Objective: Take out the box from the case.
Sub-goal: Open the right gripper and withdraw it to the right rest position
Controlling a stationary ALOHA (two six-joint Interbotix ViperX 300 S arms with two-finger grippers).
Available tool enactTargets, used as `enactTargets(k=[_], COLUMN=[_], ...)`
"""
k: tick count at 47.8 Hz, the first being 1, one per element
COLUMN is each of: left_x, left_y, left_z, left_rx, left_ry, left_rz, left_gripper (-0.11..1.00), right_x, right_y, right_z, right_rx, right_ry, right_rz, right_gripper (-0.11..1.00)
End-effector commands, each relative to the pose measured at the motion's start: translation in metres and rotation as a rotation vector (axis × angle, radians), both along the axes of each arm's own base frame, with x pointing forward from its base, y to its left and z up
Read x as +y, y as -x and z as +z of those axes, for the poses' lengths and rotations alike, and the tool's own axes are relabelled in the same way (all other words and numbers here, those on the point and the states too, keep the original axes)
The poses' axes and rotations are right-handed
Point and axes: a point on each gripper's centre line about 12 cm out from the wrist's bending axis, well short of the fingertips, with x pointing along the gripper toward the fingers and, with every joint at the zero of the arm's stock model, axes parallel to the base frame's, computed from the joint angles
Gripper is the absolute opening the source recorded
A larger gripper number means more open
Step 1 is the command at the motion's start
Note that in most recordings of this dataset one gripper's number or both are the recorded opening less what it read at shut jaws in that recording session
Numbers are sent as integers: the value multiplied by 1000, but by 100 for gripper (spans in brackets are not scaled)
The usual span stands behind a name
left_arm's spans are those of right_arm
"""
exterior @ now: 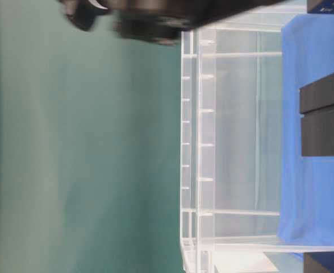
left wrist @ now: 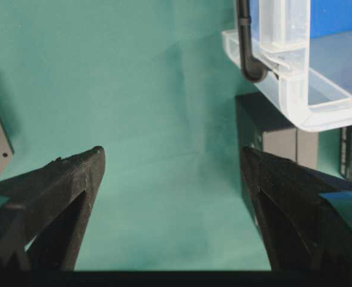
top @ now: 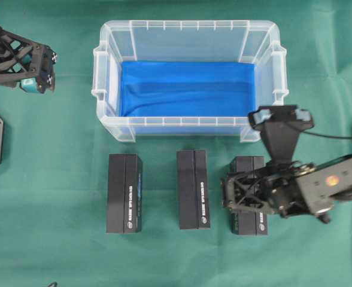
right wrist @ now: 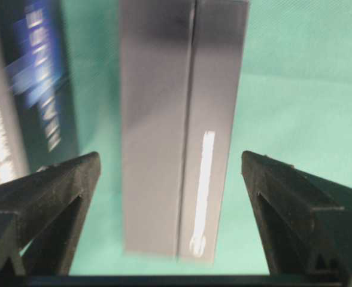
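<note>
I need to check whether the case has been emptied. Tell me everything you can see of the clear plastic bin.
The large clear translucent plastic rectangular bin stands upright and open-topped on the green cloth, toward the far side of the overhead view. It has a ribbed rim and a moulded handle at each short end. A blue cloth lines its bottom; no box lies on it. Three black boxes stand in a row outside, in front of its near wall. Neither arm touches it.

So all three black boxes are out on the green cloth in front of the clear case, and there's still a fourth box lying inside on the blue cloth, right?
Not quite. Three black boxes do stand on the green cloth in front of the clear case: the left box, the middle box and the right box. But the overhead view shows nothing inside the case except the blue cloth; no fourth box is there.
</note>
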Motion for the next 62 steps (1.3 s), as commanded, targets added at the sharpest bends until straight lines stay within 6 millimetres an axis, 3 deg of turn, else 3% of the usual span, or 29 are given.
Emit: enactTargets(k=[1, 13, 22, 42, 62], left_x=[-1, -1, -1, -1, -1], left_y=[0, 1, 0, 0, 1], left_z=[6, 6, 6, 6, 6], left_rx=[-22, -22, -24, -24, -23], left_ry=[-6, -6, -7, -6, -4], left_rz=[-5, -5, -5, -2, 3], left_gripper=[93, 93, 93, 93, 93], right_x=[-3, -10, -14, -19, -26], right_y=[4, 15, 17, 20, 72], right_z=[36, 94, 122, 123, 115], right_rx=[-62, -75, -62, -34, -5], right_ry=[-15, -4, 26, 40, 12], right_rz=[-8, -22, 19, 75, 83], right_gripper=[92, 91, 90, 90, 90])
